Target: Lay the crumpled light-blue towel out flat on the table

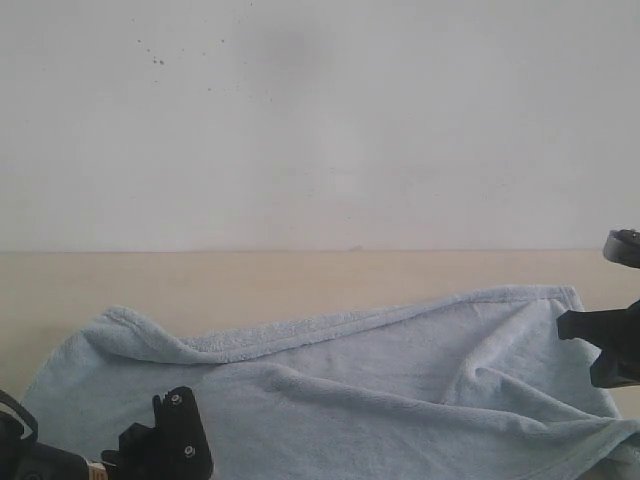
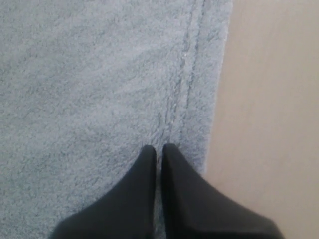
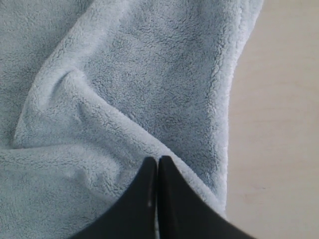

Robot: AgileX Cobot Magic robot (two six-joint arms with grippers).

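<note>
At the seven o'clock corner of the towel (image 1: 380, 385), which lay rumpled on the table (image 1: 200, 280), the left gripper (image 2: 158, 148) was at the hem (image 2: 187, 89), jaws pressed together on a thin pinch of cloth. At three o'clock the right gripper (image 3: 157, 159), likewise closed, sat over a ridge (image 3: 99, 112). Each would probably need to draw outward, low and slow.

Looking at a plain white wall (image 1: 400, 130) filling the upper half of the exterior view, matte and evenly lit. Spotting a small cluster of dark specks (image 1: 158, 61) toward its upper left, with a few fainter ones trailing rightward. Picking up a faint greyish smudge (image 1: 290, 50) just right of those, soft-edged, barely darker than its surroundings.
</note>
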